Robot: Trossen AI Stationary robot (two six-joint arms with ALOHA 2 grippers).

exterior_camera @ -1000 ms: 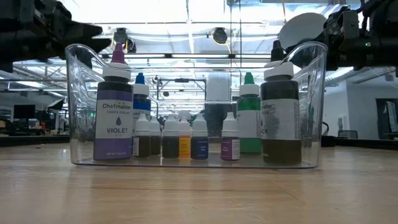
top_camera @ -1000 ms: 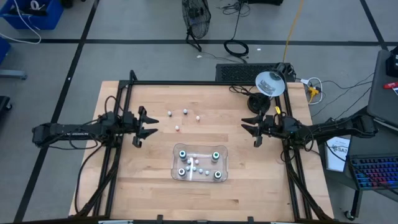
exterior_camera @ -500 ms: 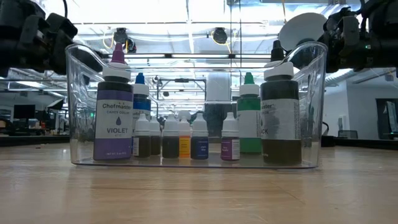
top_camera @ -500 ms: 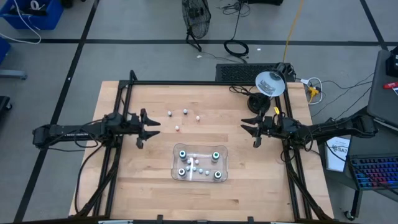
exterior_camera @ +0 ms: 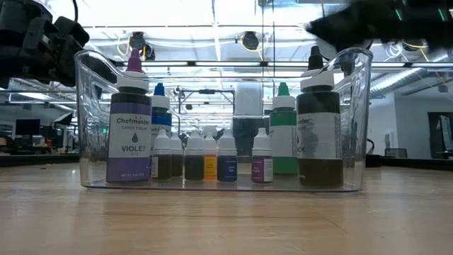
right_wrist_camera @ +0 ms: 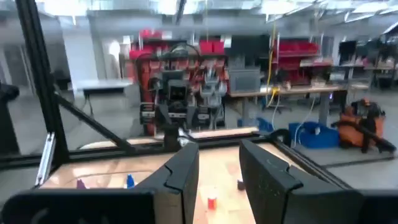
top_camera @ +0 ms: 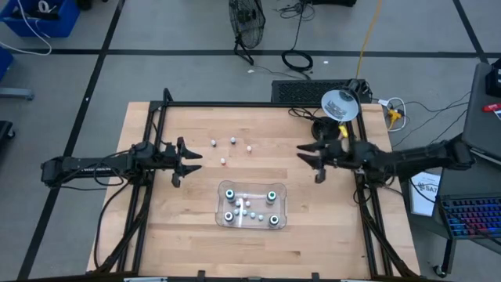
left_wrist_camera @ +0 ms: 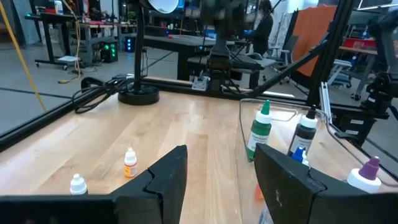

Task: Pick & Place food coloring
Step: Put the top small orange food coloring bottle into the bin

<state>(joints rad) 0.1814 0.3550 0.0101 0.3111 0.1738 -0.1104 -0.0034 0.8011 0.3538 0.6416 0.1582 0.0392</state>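
Plastic and light, four tiny loose food coloring bottles (top_camera: pixel 232 142) with slippery rounded white caps are seen upper centre on the wooden table (top_camera: pixel 313 227), best taken round the body, while the left gripper (top_camera: pixel 185 159) and right gripper (top_camera: pixel 313 160) hang parted and empty, apart from the clear rectangular tray (top_camera: pixel 282 205)

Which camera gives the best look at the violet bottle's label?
The low view: the violet bottle faces it, label readable through the clear tray. The high view shows only its round top; the left wrist view catches just its purple tip.
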